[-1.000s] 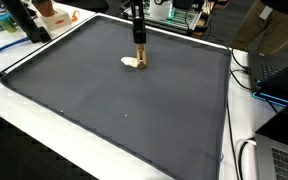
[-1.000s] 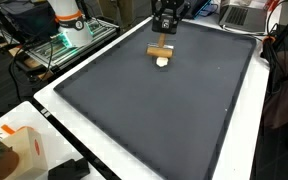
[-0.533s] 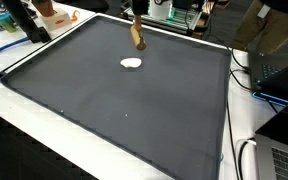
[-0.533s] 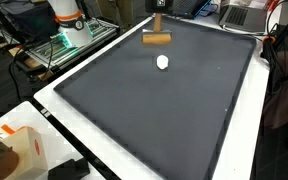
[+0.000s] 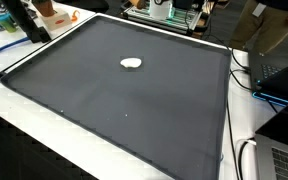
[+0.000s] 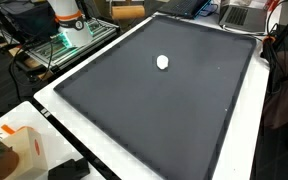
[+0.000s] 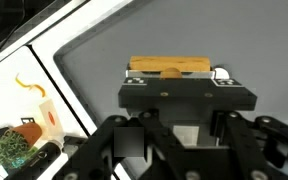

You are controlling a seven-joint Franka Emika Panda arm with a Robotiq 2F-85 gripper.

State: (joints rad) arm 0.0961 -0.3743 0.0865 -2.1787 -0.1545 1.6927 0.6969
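In the wrist view my gripper (image 7: pixel 171 74) is shut on a wooden roller with a handle, which lies crosswise at the fingertips, high above the dark grey mat (image 7: pixel 234 40). The gripper doesn't show in the exterior views, but the roller still shows at the top edge of one. A small white object (image 5: pixel 131 63) lies alone on the mat (image 5: pixel 134 110) towards its far side, and it shows in both exterior views (image 6: pixel 163 62). It shows just to the right of the roller in the wrist view.
The mat lies on a white table (image 5: pixel 44 125). An orange and white box (image 6: pixel 24 148) and a plant stand at one table corner. The robot base (image 6: pixel 68 20) and a shelf of equipment stand beyond the mat. Cables and a laptop (image 5: pixel 284 70) lie at the side.
The gripper rose from beside the white object with the wooden roller in it, and the gripper itself left both exterior views. The white object stayed on the mat.
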